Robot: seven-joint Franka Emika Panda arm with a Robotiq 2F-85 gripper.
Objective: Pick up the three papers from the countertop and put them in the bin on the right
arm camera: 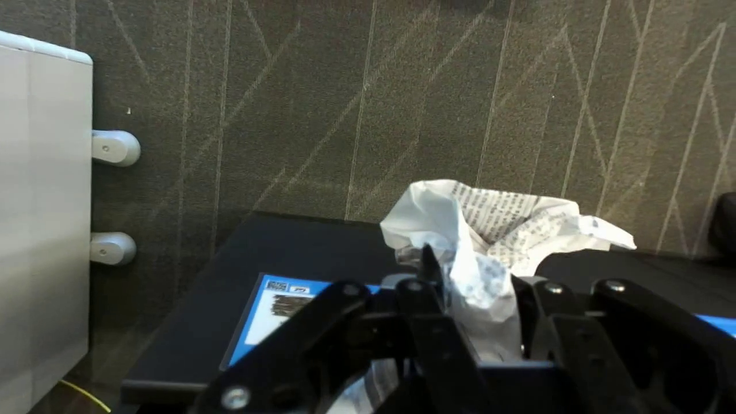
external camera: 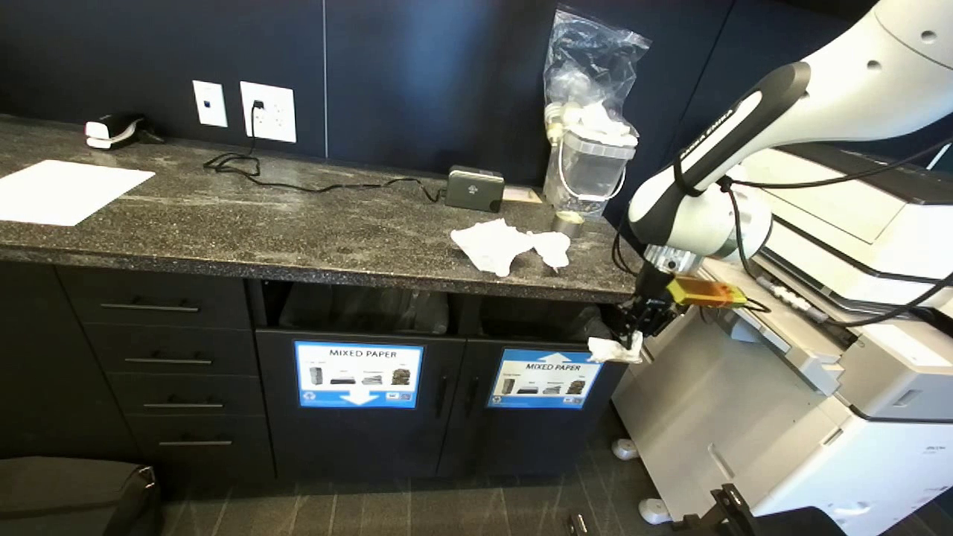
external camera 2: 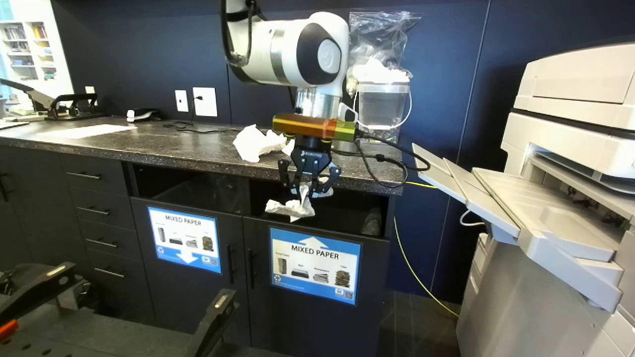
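The hand (external camera 2: 306,192) clamps crumpled printed paper (arm camera: 480,276) beyond the table's front edge (external camera 2: 173,161); released too far forward, it could miss the bin (external camera 2: 342,235).

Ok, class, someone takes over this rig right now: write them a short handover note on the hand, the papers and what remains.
Hand: shut on a crumpled printed paper, in front of the right bin, not inside it.
Countertop: a larger crumpled piece and a smaller crumpled piece, close together, perhaps touching.
Done: one paper picked up; the bin's contents cannot be seen.
Left: drop this paper in, then probably both crumpled pieces.
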